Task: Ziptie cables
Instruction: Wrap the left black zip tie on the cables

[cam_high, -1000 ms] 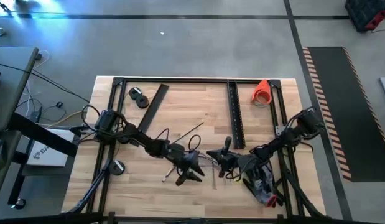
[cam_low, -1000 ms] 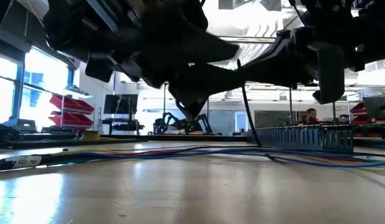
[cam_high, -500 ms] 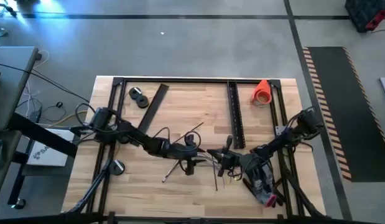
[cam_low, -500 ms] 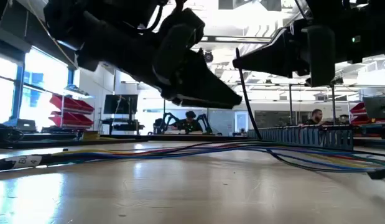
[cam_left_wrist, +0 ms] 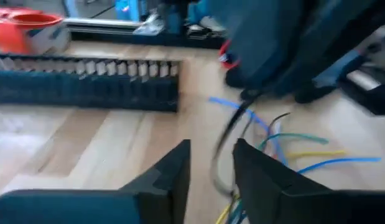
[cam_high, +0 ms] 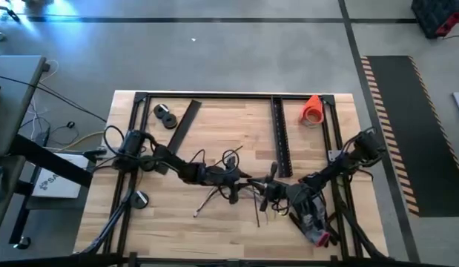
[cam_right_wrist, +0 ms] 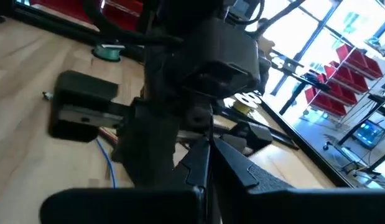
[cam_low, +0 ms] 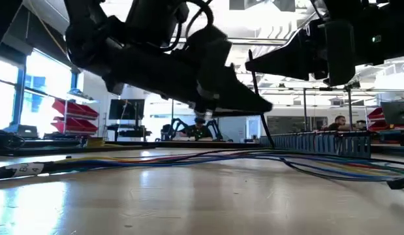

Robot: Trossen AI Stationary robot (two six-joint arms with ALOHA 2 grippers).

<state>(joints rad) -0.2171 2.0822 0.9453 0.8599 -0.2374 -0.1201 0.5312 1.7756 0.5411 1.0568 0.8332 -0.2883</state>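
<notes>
cables [cam_high: 218, 194] on the table, between left pincer [cam_high: 235, 178] and right pincer [cam_high: 253, 182]

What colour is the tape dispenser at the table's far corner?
Orange tape dispenser, clearest in the high view.

Overhead view: even, moderate light on the wooden table [cam_high: 236, 222]; a bluish glare falls on the grey floor [cam_high: 36, 22] at the upper left corner. Table-level view: bright windows [cam_low: 38, 91] and ceiling lights [cam_low: 267, 19] backlight the arms, which read as black silhouettes; the near table surface is soft, with a pale sheen at left. Left wrist view: motion blur in parts, coloured cables [cam_left_wrist: 292, 149] still distinct. Right wrist view: near dark parts out of focus, windows overexposed.
</notes>
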